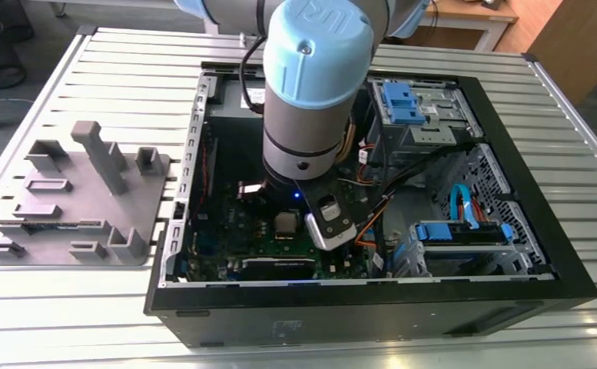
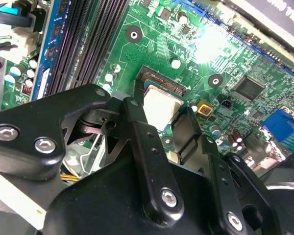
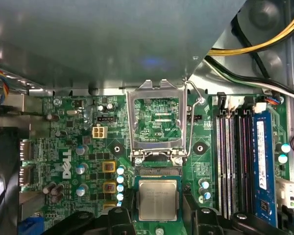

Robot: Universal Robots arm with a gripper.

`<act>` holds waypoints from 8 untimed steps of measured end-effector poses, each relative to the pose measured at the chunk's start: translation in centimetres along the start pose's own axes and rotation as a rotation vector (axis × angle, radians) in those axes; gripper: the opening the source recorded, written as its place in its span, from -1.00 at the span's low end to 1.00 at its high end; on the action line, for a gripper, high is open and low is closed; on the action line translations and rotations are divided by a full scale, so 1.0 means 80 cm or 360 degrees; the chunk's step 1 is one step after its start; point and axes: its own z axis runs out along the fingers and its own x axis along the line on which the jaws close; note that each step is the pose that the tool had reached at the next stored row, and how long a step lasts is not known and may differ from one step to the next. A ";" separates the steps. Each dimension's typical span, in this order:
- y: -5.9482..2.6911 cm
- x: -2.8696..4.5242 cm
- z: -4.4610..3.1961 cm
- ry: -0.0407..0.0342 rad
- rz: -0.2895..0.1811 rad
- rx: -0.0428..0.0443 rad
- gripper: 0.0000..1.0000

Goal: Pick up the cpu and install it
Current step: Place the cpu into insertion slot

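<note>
**CPU clamped over the open socket; seating not confirmed**

In the first wrist view the gripper (image 3: pixel 158 208) is closed on the cpu (image 3: pixel 158 196), one finger against each of two opposite edges, directly over the motherboard (image 3: pixel 68 147) socket. The hinged load plate (image 3: pixel 157 120) stands open just beyond it. A strip of socket contacts (image 3: pixel 159 172) shows past one edge of the cpu, so the chip may sit offset or slightly raised; whether it rests fully in the socket cannot be told. Pressing down while misaligned would likely bend contacts. Releasing it tilted could leave a corner riding on the socket frame. The row of capacitors (image 3: pixel 120 187) just beside the socket is exposed to a finger strike during any sideways correction.
</note>
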 end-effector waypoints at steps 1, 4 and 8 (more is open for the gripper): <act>0.000 0.0000 0.0002 0.0000 0.0000 0.0000 -0.06; 0.000 -0.0002 0.0027 0.0000 0.0000 0.0000 -0.06; -0.001 -0.0002 0.0070 0.0000 0.0000 0.0000 -0.06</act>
